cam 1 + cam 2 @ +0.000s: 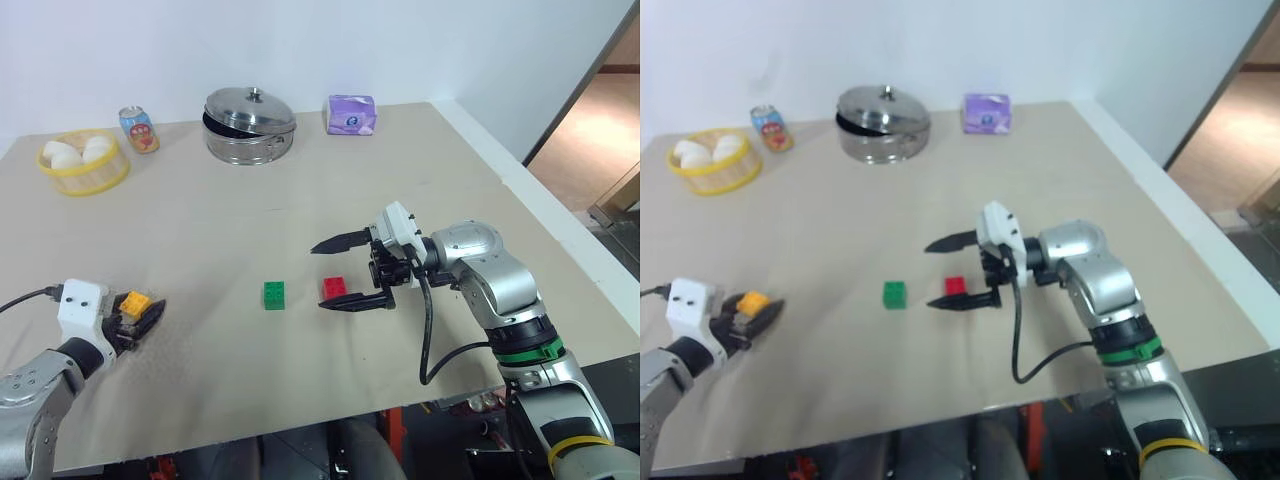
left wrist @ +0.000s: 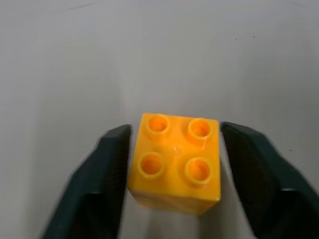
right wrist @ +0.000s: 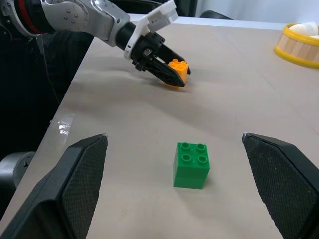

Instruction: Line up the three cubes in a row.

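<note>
My left gripper sits low over the near left of the table, shut on the orange-yellow cube. In the left wrist view both fingers press the sides of that studded cube. The green cube stands free near the middle of the table. The red cube is just to its right. My right gripper points left with its jaws wide open, the red cube showing between them close to the near finger. The right wrist view shows the green cube ahead and my left gripper with the orange-yellow cube.
Along the far side stand a yellow basket with white round things, a soda can, a lidded steel pot and a purple tissue pack. The table's right edge runs close by my right arm.
</note>
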### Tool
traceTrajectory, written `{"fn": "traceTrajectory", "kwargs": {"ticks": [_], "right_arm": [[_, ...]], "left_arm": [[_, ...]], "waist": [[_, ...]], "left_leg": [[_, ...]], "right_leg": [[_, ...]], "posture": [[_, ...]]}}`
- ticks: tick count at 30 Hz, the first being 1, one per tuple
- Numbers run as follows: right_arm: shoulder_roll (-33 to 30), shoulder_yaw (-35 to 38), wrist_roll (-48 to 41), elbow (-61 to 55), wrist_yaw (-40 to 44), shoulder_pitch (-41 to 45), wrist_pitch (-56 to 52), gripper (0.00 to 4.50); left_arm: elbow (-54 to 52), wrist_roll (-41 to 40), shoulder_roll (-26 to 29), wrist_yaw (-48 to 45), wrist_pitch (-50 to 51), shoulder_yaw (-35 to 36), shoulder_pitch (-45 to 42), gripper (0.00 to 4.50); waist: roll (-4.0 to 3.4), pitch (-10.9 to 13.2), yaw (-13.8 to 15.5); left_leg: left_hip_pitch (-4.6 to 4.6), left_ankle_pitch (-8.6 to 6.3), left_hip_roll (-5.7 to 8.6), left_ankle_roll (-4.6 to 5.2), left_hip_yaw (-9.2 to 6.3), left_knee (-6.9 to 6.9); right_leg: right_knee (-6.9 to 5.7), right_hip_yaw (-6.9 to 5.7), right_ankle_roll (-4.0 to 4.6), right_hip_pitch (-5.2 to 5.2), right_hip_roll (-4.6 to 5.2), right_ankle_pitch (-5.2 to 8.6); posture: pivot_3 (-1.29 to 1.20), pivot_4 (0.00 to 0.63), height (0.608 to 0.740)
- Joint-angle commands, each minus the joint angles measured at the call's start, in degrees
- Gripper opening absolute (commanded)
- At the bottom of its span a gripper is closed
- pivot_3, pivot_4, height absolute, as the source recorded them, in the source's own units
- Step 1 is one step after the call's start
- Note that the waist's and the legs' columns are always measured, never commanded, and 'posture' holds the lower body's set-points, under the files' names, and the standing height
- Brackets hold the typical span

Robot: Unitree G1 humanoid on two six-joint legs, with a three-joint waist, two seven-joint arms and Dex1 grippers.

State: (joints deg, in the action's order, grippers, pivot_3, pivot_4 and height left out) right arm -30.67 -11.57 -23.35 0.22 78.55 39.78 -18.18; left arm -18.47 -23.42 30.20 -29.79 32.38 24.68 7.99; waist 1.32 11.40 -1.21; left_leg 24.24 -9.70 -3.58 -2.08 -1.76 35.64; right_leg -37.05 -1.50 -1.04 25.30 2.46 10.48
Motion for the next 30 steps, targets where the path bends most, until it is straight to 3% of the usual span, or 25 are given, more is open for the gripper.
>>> {"fn": "traceTrajectory", "kwargs": {"ticks": [1,9,14,23,30], "right_arm": [[-0.6,0.8,-0.5,-2.2,0.0,0.9,0.1,4.50],[-0.7,1.2,-1.3,-2.5,0.2,0.9,-0.5,4.50],[-1.4,1.1,-0.7,-2.4,0.8,1.0,0.3,4.50],[-1.2,1.0,-0.2,-1.9,-0.2,1.1,1.4,4.50],[-1.8,1.5,-0.2,-3.9,-1.6,0.3,0.8,4.50]], "left_arm": [[0.6,0.3,1.0,0.4,-0.2,-0.2,-0.9,1.36],[-1.2,-0.5,2.7,-3.1,-1.2,-1.6,-1.4,1.37],[-6.7,-2.1,9.1,-15.3,-4.4,-8.9,-3.0,1.37],[8.8,0.8,15.6,-33.7,-11.4,-22.3,-18.6,1.37],[24.4,2.8,15.4,-42.9,-17.8,-25.3,-30.1,1.37]], "waist": [[0.00,0.0,0.0],[0.00,0.0,0.0],[0.03,0.0,0.1],[0.01,0.0,0.0],[0.01,0.0,0.0]], "left_leg": [[0.00,0.00,0.00,0.00,0.00,-0.01],[-0.02,-0.01,0.00,-0.01,-0.01,-0.02],[0.04,-0.04,0.00,-0.15,-0.01,-0.02],[0.04,-0.06,-0.08,-0.20,0.01,-0.09],[0.06,-0.05,-0.09,-0.19,0.01,-0.12]], "right_leg": [[0.00,0.00,0.00,0.00,0.00,0.00],[0.00,-0.01,0.01,0.00,0.01,0.00],[0.03,-0.02,0.01,0.03,0.04,0.01],[0.06,-0.02,0.07,0.07,-0.12,0.06],[0.06,0.00,0.07,0.07,-0.14,0.09]], "posture": [[0.00,0.150,0.740],[0.00,0.150,0.740],[0.00,0.150,0.740],[0.00,0.150,0.740],[0.00,0.150,0.740]]}}
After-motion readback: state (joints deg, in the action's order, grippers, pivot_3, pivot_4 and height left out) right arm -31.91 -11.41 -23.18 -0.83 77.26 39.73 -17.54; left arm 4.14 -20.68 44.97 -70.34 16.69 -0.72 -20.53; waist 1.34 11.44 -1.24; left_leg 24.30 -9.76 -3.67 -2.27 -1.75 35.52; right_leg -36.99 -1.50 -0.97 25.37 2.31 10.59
